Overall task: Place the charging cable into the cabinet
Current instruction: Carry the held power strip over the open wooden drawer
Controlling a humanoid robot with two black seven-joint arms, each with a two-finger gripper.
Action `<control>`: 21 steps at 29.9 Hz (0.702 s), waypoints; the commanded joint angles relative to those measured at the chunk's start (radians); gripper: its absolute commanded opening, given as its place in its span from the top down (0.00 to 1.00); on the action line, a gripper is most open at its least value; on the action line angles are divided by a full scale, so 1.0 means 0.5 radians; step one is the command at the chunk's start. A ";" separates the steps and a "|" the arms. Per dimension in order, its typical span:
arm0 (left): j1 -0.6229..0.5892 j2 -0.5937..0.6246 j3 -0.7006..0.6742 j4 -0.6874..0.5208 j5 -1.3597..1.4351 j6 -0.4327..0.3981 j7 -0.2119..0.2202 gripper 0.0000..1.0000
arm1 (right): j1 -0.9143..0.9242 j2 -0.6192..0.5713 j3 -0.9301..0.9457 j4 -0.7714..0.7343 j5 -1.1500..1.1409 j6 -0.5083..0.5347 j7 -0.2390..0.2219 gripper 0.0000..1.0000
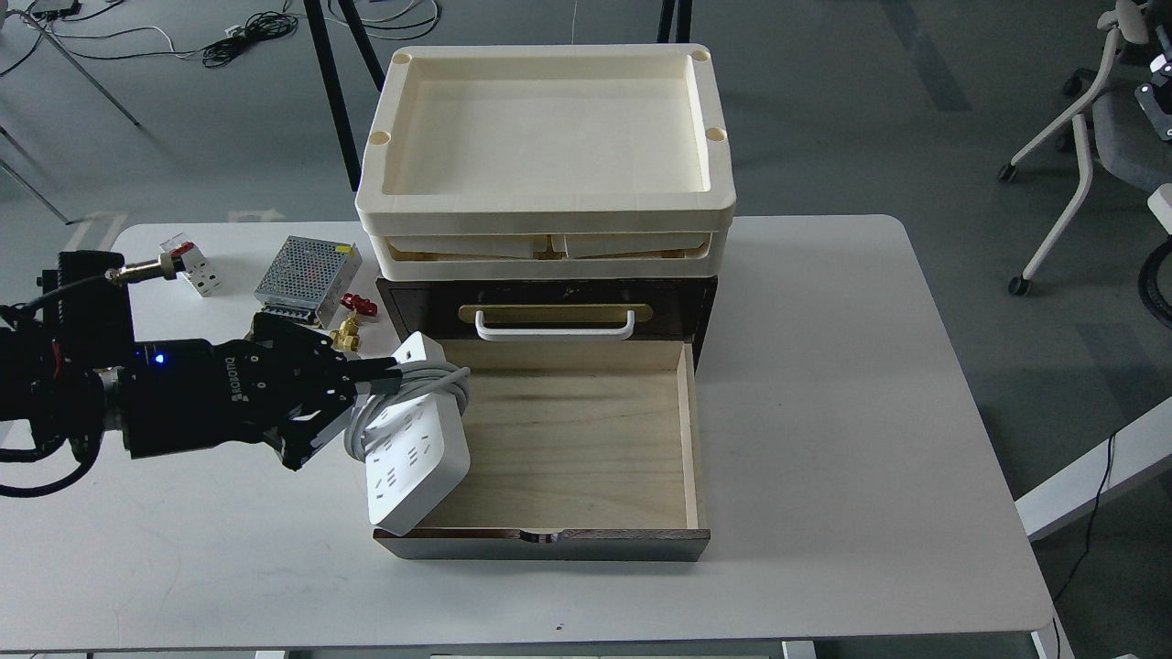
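Note:
The charging cable [414, 450] is a flat white power strip with sockets and a grey-white cord coiled round its middle. It hangs tilted over the left wall of the open lower drawer [572, 448] of the cabinet [549, 311]. My left gripper [380, 389] comes in from the left and is shut on the strip at its coiled middle. The drawer is pale wood inside with a dark brown front, pulled out toward me. The upper drawer is closed, with a white handle [555, 325] on a brass plate. My right gripper is out of view.
Two cream plastic trays [545, 197] stack on the cabinet. Left of it lie a metal mesh power supply box [307, 268], a small white switch with red parts [190, 265], a brass fitting [347, 337] and a red piece [355, 301]. An office chair [1090, 146] stands at right.

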 commanded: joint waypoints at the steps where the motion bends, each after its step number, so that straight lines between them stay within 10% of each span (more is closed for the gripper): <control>1: -0.049 -0.060 0.000 0.000 -0.001 -0.019 0.000 1.00 | -0.013 0.000 -0.001 0.000 0.000 0.000 0.000 0.01; 21: -0.027 -0.587 -0.034 0.330 -0.041 -0.280 0.000 1.00 | -0.043 0.003 -0.010 0.000 -0.015 0.000 0.000 0.01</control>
